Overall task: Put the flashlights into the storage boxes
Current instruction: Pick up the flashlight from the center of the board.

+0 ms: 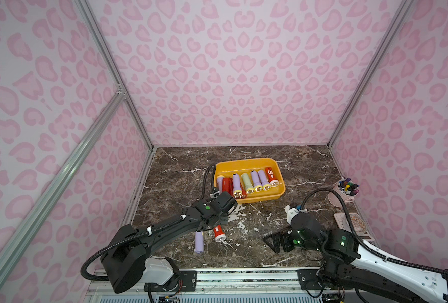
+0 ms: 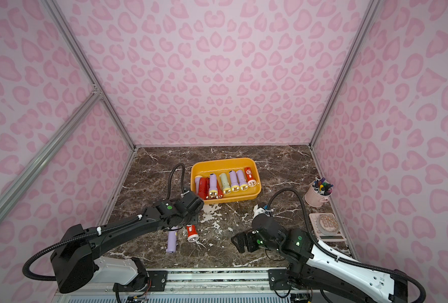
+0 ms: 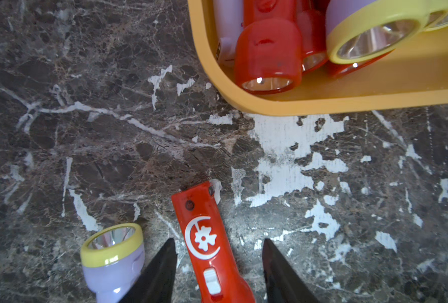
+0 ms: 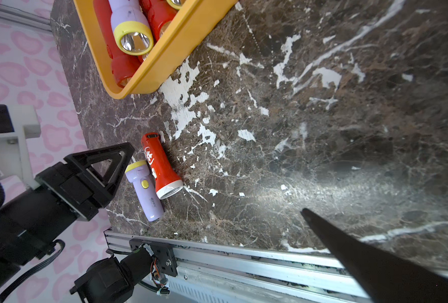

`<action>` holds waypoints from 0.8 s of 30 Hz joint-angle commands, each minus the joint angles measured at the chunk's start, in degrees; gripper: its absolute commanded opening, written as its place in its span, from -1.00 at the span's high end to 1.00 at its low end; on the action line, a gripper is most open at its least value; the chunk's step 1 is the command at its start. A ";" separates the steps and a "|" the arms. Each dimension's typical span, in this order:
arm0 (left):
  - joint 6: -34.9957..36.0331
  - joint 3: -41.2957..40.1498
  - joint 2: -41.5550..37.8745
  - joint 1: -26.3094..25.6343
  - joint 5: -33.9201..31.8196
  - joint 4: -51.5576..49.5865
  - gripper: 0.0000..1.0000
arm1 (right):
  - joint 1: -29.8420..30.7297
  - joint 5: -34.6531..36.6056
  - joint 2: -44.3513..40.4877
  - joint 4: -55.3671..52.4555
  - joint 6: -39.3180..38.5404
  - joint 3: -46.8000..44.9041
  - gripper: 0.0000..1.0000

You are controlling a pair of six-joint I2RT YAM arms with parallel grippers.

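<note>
Closest to the lens in both top views is the front rail (image 1: 244, 272) with the two arms coming off it: left arm (image 1: 165, 230) reaches in from 7 o'clock, right arm (image 1: 375, 259) from 5 o'clock. The orange tray (image 1: 246, 162) sits mid-table toward 12 o'clock and already has a row of flashlights (image 1: 249, 183) lying in it, eight or so. A few are stacked, so it's hard to count. Two are left out on the marble table (image 1: 309, 170), at about 7 o'clock from the tray: a red flashlight (image 1: 219, 234) and a lilac flashlight (image 1: 199, 242), side by side. I'd call it mostly done, two to go. The left arm's wrist is bent down right over that pair. The right gripper (image 1: 271, 242) is held up at 3 o'clock of them, well apart, fingers spread wide, nothing in them.

Left wrist view: the left gripper (image 3: 217, 240) straddles the red flashlight's handle, fingers (image 3: 162, 267) apart with a sliver of table showing on each side, so not pinching yet. The lilac one sits just outside one finger, and the tray corner is near.

Right wrist view: only one right finger (image 4: 375, 262) shows, over bare table, far from the pair.
</note>
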 commanded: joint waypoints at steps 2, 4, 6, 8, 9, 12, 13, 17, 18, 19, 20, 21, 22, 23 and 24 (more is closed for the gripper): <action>-1.60 -0.43 1.40 -0.11 -1.41 2.89 -0.09 | 1.76 5.09 -0.74 -1.04 3.99 -0.77 -0.98; -1.35 -0.08 2.71 -0.12 -1.01 3.11 -0.09 | 2.41 5.77 -0.98 -1.33 4.69 -0.98 -0.98; -1.27 -0.06 3.63 -0.20 -0.64 3.37 -0.09 | 2.91 6.20 -1.17 -1.53 5.28 -1.13 -0.98; -1.31 -0.44 4.31 -0.20 -0.70 4.07 -0.09 | 3.49 6.51 -1.03 -1.59 5.60 -1.21 -0.98; -1.34 -0.64 4.62 -0.22 -0.88 4.43 -0.10 | 3.65 6.57 -0.77 -1.61 5.70 -1.17 -0.98; -1.34 -0.28 6.49 -0.20 -1.73 4.55 -0.10 | 4.11 6.77 0.04 -1.61 5.78 -1.14 -0.98; -1.38 0.20 7.55 -0.18 -2.04 4.07 -0.10 | 4.20 6.85 0.29 -1.74 5.78 -0.97 -0.98; -1.19 1.20 10.37 -0.21 -1.59 3.78 -0.09 | 4.19 7.47 0.28 -2.20 5.60 -0.61 -0.98; -1.24 1.08 10.69 -0.25 -1.47 3.95 -0.09 | 4.22 7.74 0.03 -2.22 5.60 -0.68 -0.98; -1.25 0.92 10.91 -0.20 -1.28 4.34 -0.08 | 4.20 7.82 -0.16 -2.08 5.60 -0.78 -0.98; -1.33 0.68 11.04 -0.20 -1.11 4.64 -0.09 | 4.20 7.89 -0.29 -2.12 5.63 -0.90 -0.98; -1.33 0.55 11.32 -0.21 -0.94 4.80 -0.08 | 4.12 7.90 -0.39 -2.05 5.56 -1.05 -0.98; -1.36 0.46 11.63 -0.20 -0.73 5.06 -0.08 | 4.11 7.89 -0.32 -2.03 5.55 -1.12 -0.98; -1.36 0.46 12.11 -0.25 -0.69 5.09 -0.09 | 4.12 7.85 -0.31 -2.09 5.45 -1.14 -0.98; -1.35 0.33 12.68 -0.20 -0.56 5.20 -0.08 | 4.16 7.84 -0.23 -2.18 5.35 -1.10 -0.98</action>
